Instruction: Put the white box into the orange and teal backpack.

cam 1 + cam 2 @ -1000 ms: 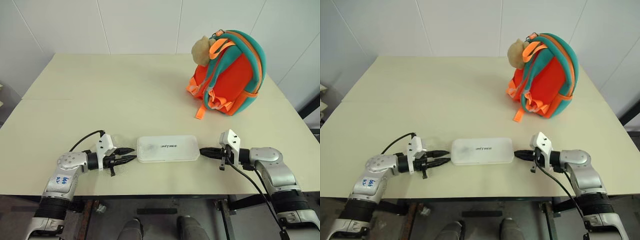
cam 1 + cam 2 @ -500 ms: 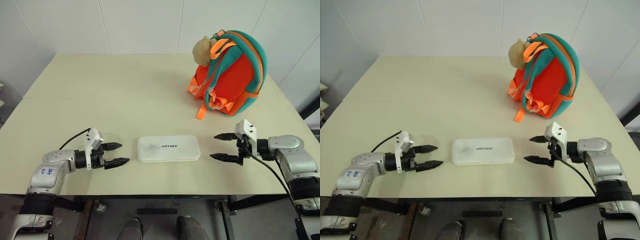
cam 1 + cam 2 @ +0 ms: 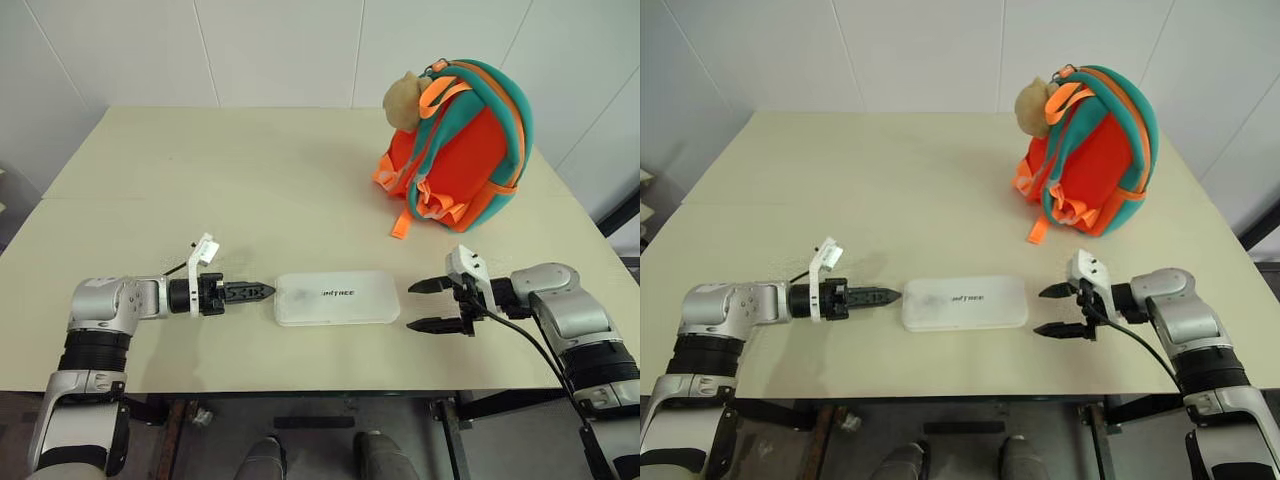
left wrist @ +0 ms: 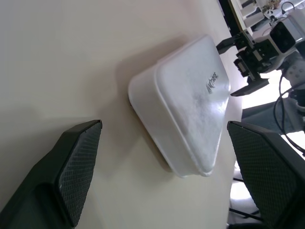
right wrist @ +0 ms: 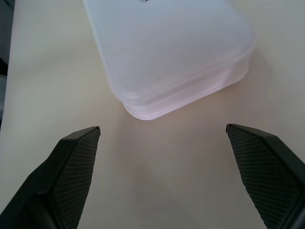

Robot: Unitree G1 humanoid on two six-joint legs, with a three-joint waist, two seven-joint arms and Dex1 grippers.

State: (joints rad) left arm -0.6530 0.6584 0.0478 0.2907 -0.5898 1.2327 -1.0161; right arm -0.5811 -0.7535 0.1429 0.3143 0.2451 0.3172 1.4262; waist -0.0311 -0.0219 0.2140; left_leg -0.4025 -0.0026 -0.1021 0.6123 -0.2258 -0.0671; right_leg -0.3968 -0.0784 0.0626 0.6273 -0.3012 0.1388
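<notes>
The white box [image 3: 337, 297] lies flat on the table near its front edge, lettering up. My left gripper [image 3: 262, 292] points at the box's left end, just short of it, rolled so its fingers stack edge-on from above. In the left wrist view its fingers [image 4: 71, 171] stand wide apart with the box [image 4: 190, 105] ahead, so it is open. My right gripper [image 3: 418, 306] is open a little off the box's right end, holding nothing; the box [image 5: 171, 47] sits beyond its fingers [image 5: 71, 171]. The orange and teal backpack [image 3: 460, 150] stands upright at the back right.
A beige plush toy [image 3: 403, 100] hangs at the backpack's top. The cream table [image 3: 250, 180] has a seam running across its middle and open surface to the left and behind the box. White walls stand behind and beside it.
Both grippers went from nearly shut against the box's ends to wide open, drew back, then closed in on the ends again. The left wrist rolled, turning its fingers edge-on.
</notes>
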